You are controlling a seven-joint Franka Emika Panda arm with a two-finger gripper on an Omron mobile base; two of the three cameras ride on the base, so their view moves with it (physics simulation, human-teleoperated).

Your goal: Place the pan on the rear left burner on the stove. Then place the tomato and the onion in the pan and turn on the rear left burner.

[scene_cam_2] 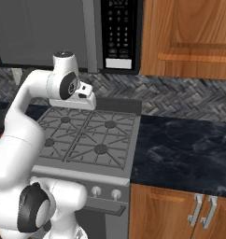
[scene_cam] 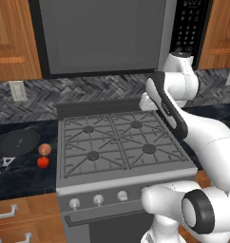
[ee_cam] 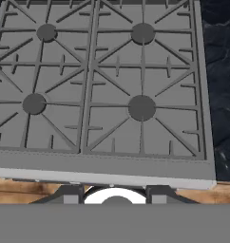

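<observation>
Pan [scene_cam: 17, 143], one tomato [scene_cam: 43, 162], one onion [scene_cam: 45, 149] sitting beside four-burner stove [scene_cam: 119, 142]; gripper [ee_cam: 115, 193] hovering, holding nothing, opening unclear.

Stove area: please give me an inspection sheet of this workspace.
Surface: stove, grates bare; dark counter left, more right.
Job's things: pan on left counter, off the rear left burner; onion and tomato beside it.
Clutter: nothing seen.
Grippers: gripper above the stove's front, holding nothing; opening unclear.
Cables: nothing seen.
Surroundings: microwave, wood cabinets, herringbone backsplash.
</observation>
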